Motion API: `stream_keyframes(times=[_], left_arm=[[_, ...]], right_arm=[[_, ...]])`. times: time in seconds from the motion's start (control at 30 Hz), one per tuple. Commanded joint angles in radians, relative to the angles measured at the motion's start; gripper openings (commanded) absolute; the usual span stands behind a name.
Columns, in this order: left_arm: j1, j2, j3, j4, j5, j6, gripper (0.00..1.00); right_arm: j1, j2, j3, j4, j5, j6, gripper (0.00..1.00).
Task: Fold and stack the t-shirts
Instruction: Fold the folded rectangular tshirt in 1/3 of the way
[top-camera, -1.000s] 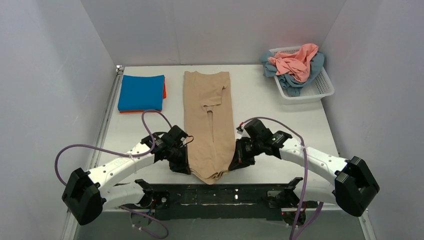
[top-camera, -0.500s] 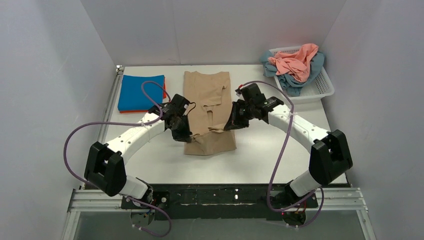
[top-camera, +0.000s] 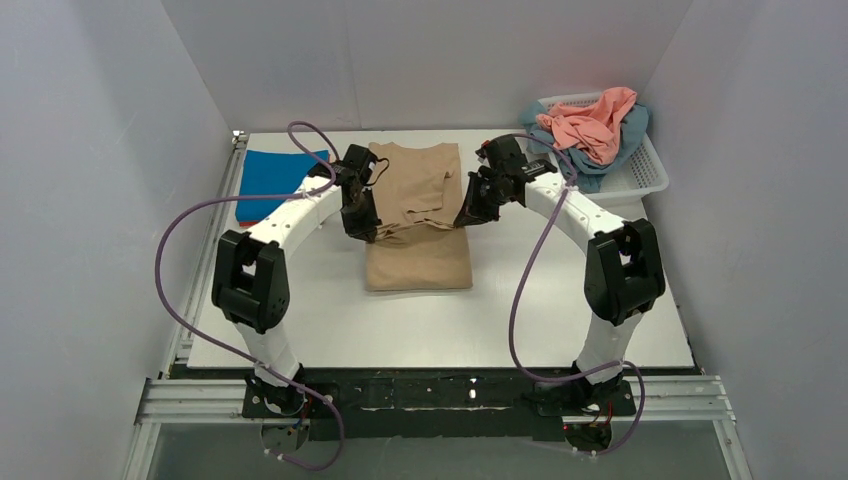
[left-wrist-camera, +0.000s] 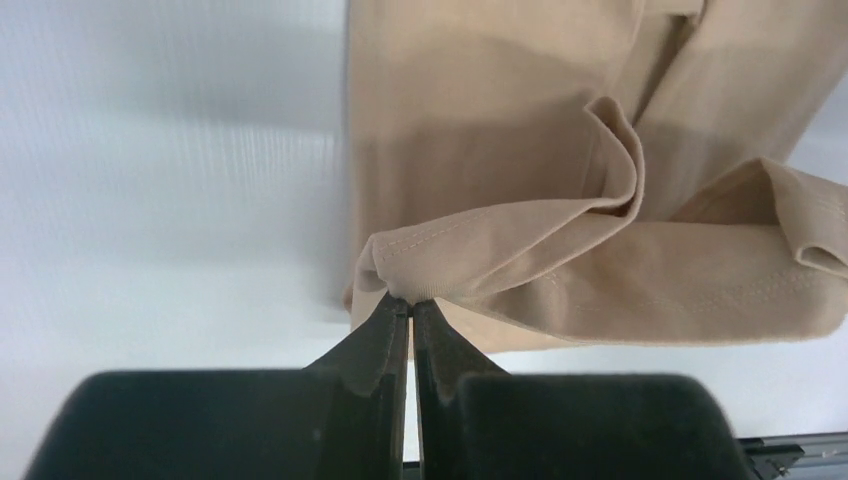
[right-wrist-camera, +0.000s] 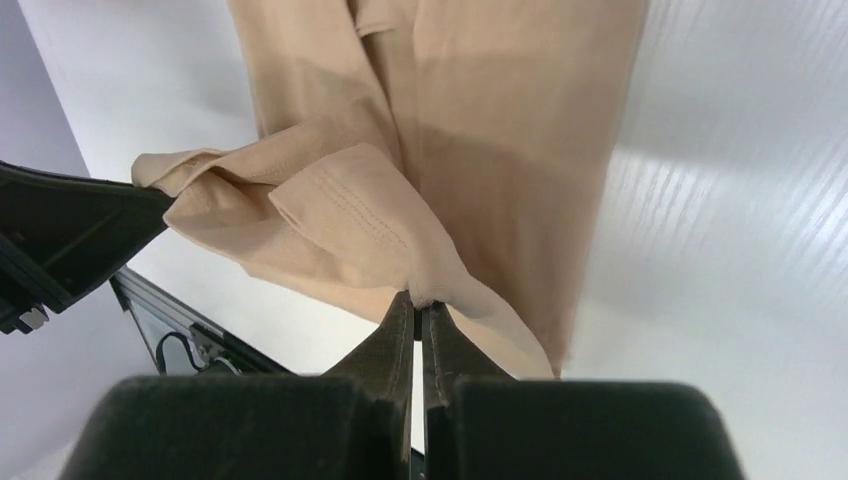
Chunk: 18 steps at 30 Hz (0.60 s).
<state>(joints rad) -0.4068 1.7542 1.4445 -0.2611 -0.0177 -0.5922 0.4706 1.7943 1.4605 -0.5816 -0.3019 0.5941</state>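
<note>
The tan-beige t-shirt (top-camera: 415, 215) lies as a long strip on the table's middle, its near end lifted and carried over toward the far end. My left gripper (top-camera: 362, 232) is shut on the hem's left corner (left-wrist-camera: 400, 285). My right gripper (top-camera: 466, 220) is shut on the hem's right corner (right-wrist-camera: 425, 290). Both hold the hem a little above the shirt's lower layer. A folded bright blue t-shirt (top-camera: 275, 180) lies on a folded orange-red one (top-camera: 328, 183) at the far left. The salmon-pink t-shirt (top-camera: 592, 125) and the dusty teal-blue t-shirt (top-camera: 585, 160) are crumpled in the basket.
The white lattice basket (top-camera: 640, 175) stands at the table's far right corner. White walls close in the back and both sides. Purple cables loop above both arms. The black frame rail (top-camera: 450, 390) runs along the near edge.
Both grippers have carried the tan shirt's near hem from the table's front toward the far end, folding the shirt over itself. Both arms are now stretched far forward.
</note>
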Motion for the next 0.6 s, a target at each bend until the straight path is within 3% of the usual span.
stream_keyframes(times=[0.0, 0.43, 0.5, 0.57], left_arm=[[0.035, 0.085, 0.079, -0.12, -0.006, 0.062, 0.0], [0.068, 0.31, 0.266, -0.136, 0.066, 0.135, 0.0], [0.069, 0.325, 0.279, -0.142, 0.057, 0.135, 0.11], [0.072, 0.333, 0.297, -0.152, 0.05, 0.137, 0.25]], right_arm=[[-0.021, 0.05, 0.08, -0.017, 0.01, -0.024, 0.01], [-0.065, 0.236, 0.186, 0.014, -0.005, -0.01, 0.01], [-0.072, 0.274, 0.216, 0.003, 0.0, -0.009, 0.02], [-0.078, 0.308, 0.25, -0.017, -0.007, -0.017, 0.14]])
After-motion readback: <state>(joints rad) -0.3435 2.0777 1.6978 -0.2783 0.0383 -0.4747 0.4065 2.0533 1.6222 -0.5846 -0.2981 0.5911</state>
